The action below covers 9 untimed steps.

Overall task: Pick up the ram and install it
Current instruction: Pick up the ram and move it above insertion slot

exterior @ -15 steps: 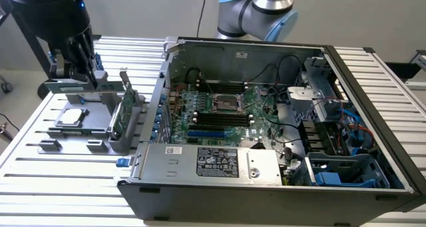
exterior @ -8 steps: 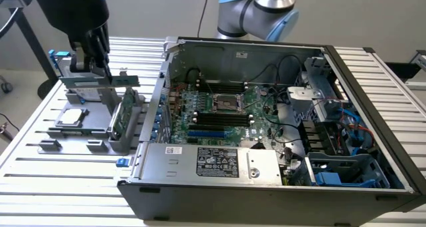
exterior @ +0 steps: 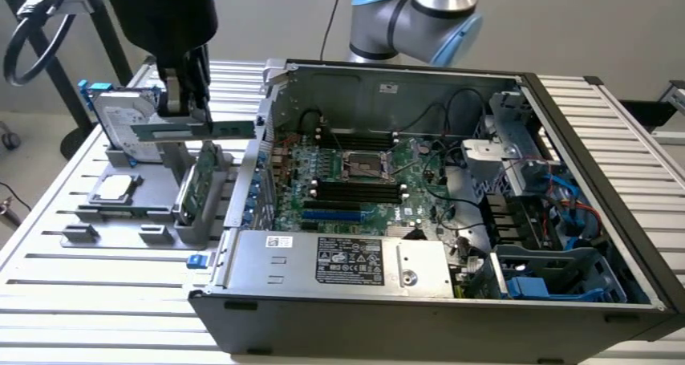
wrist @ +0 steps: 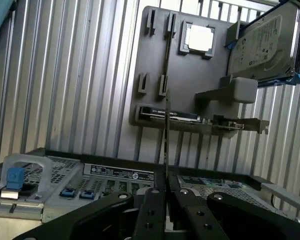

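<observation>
Exterior view: ribbed aluminium table spans the frame. An open black desktop computer case sits on it, centre and right. Grey plastic parts fixture is at left, just beside the case. Black gripper is upper left, above the fixture. On the fixture are a silver hard drive and a tall green expansion card on edge. The fingers are pinched nearly shut on the long thin green ram, which is held level and clear of the fixture, one end near the case wall. A square silver CPU lies flat at lower left of the fixture. Wrist view: the ram shows edge-on in the gripper.

High exterior view and downward wrist view share the parts tray.
</observation>
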Available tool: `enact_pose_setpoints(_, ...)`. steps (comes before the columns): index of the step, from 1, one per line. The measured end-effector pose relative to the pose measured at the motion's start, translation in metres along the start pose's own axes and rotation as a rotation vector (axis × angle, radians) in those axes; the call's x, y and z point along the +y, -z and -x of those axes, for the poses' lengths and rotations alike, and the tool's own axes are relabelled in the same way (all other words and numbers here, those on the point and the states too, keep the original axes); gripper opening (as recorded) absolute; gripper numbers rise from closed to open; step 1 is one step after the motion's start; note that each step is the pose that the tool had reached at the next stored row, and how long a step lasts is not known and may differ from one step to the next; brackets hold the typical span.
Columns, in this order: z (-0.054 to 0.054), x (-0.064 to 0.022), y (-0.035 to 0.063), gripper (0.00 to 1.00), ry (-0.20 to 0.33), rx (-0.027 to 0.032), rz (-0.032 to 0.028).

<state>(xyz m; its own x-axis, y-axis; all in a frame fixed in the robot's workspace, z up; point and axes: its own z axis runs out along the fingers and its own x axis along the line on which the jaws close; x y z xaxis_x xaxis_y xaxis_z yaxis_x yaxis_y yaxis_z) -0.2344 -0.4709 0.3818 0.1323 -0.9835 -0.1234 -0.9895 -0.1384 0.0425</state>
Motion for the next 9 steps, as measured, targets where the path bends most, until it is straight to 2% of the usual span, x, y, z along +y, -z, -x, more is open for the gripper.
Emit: enact_pose_setpoints(9, -0.005, -0.0406, 0.0025, 0.14, 0.002, -0.0076, -0.0004)
